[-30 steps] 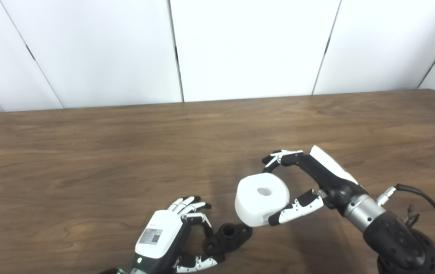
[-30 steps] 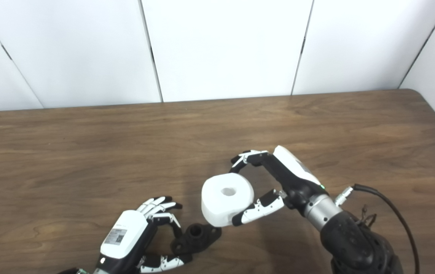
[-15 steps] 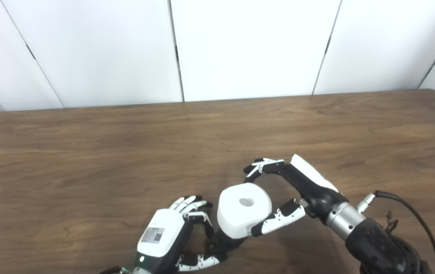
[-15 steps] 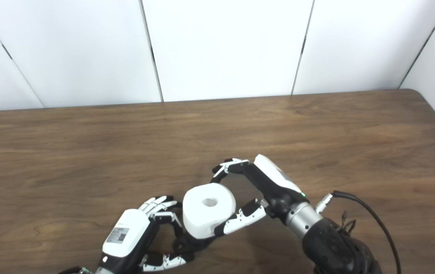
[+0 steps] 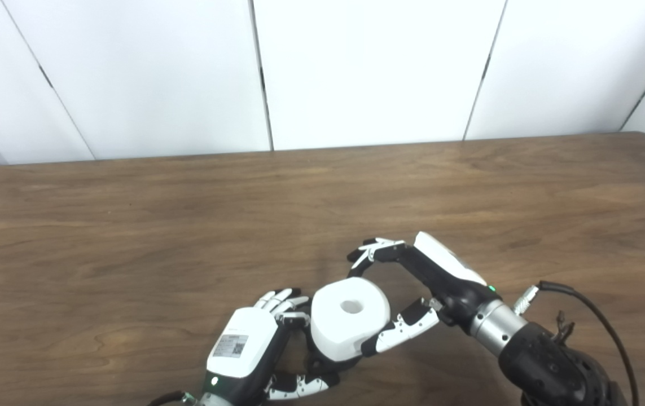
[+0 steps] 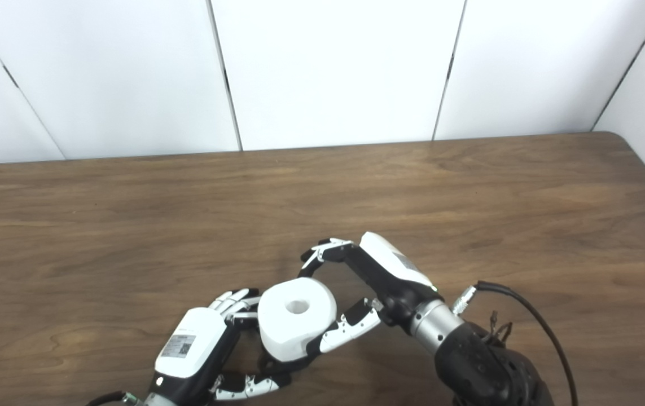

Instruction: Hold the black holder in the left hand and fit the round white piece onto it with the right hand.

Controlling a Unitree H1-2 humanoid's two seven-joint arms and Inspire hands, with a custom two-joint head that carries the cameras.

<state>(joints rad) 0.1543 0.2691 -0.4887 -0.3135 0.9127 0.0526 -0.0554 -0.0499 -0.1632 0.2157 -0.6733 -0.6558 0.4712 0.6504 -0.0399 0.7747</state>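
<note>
White piece held directly over the black holder, near the front edge of the worktop (image 5: 130,237).

The right hand (image 5: 441,282) grasps the round white piece (image 5: 347,324), its fingers (image 5: 401,332) on opposite sides, centre hole facing up. The left hand (image 5: 249,349) is clenched around the black holder (image 6: 282,369), which is mostly hidden beneath the white piece; only dark edges show. I cannot tell whether the piece is seated. A cable (image 5: 599,324) trails from the right wrist.
</note>
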